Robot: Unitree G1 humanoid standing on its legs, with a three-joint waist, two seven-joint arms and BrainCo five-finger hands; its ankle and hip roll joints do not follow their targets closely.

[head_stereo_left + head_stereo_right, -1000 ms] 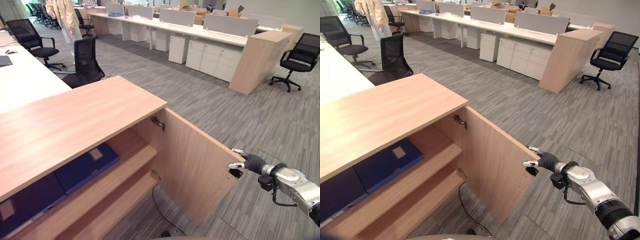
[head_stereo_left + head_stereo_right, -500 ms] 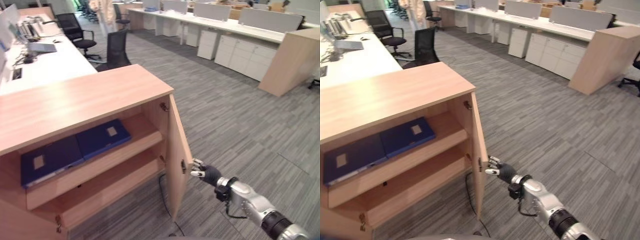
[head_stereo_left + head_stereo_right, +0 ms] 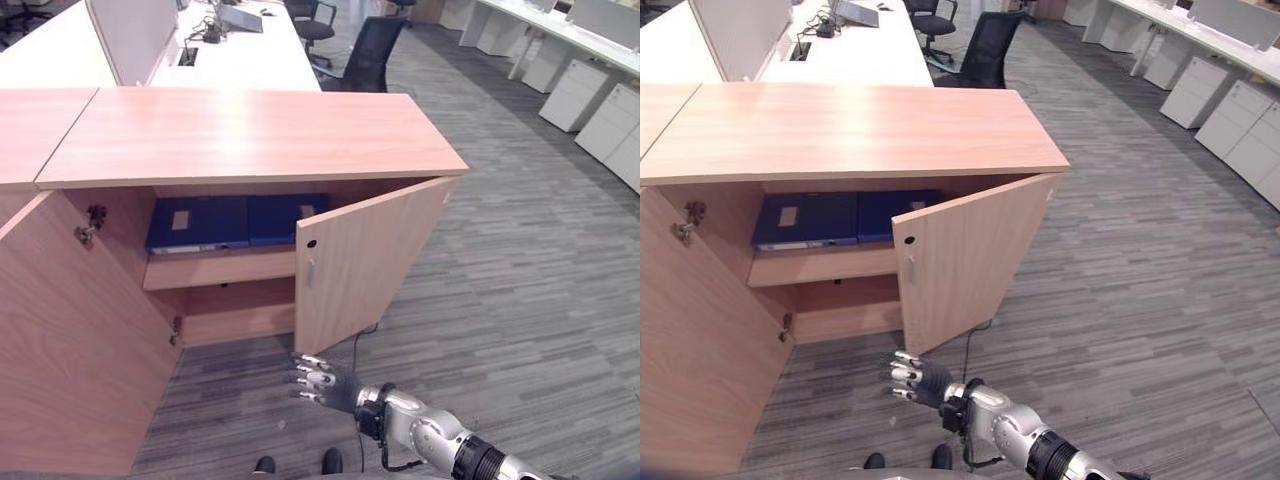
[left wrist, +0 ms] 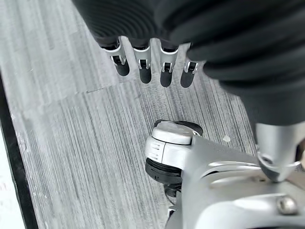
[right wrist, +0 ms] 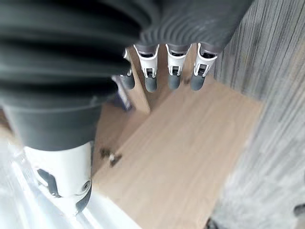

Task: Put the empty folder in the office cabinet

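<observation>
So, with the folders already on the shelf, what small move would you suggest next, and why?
Probably bring the right robot hand, open and just below the right cabinet door, up to that half-open door and push it shut. Both blue folders lie on the upper shelf.

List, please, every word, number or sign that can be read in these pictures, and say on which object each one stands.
None can be read.
Left blue folder, on the cabinet's upper shelf: a pale label, blank or too small to read.
Right blue folder, beside it: a pale label partly behind the right door, unreadable.
Right hand and left hand: no print seen.
</observation>
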